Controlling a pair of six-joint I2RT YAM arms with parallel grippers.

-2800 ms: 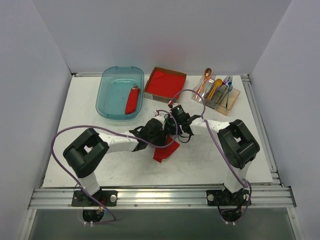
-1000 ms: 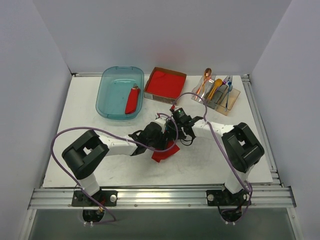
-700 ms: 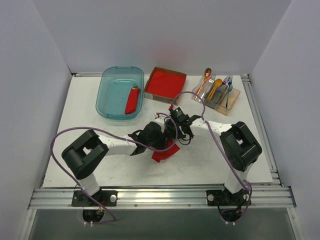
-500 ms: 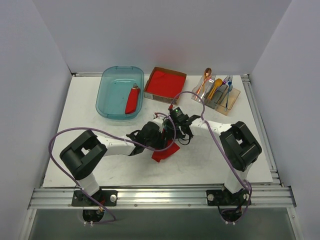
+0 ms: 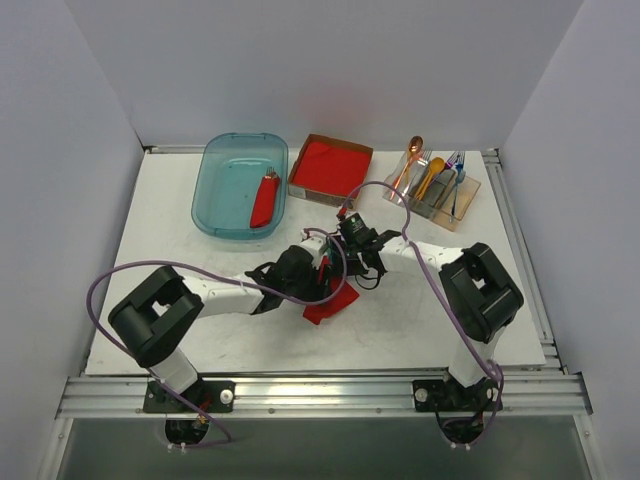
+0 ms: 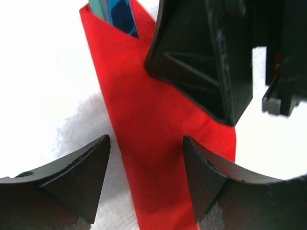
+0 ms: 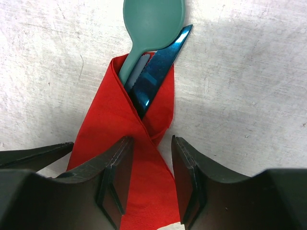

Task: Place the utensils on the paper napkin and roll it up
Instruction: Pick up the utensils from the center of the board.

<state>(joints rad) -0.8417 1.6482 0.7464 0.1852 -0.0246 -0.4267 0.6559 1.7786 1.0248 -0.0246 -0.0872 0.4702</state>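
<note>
Outward from before sits the left arm's elbow; the left tool [image 6: 146, 143] gapes astride the rolled paper napkin [image 7: 103, 124] mid-table [image 5: 160, 220]. Hidden from the top view, the teal spoon [image 7: 154, 19] and blue piece [image 7: 158, 72] protrude from it in the right wrist view. The right tool [image 7: 151, 143] straddles it, part open, not pinching it yet.

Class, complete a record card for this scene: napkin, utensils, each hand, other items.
Napkin: red, folded around the utensil handles.
Utensils: teal spoon and blue knife, tips sticking out.
Left hand: open, above the napkin.
Right hand: open, straddling the napkin.
Other items: teal bin, red napkin stack, cutlery holder.
</note>
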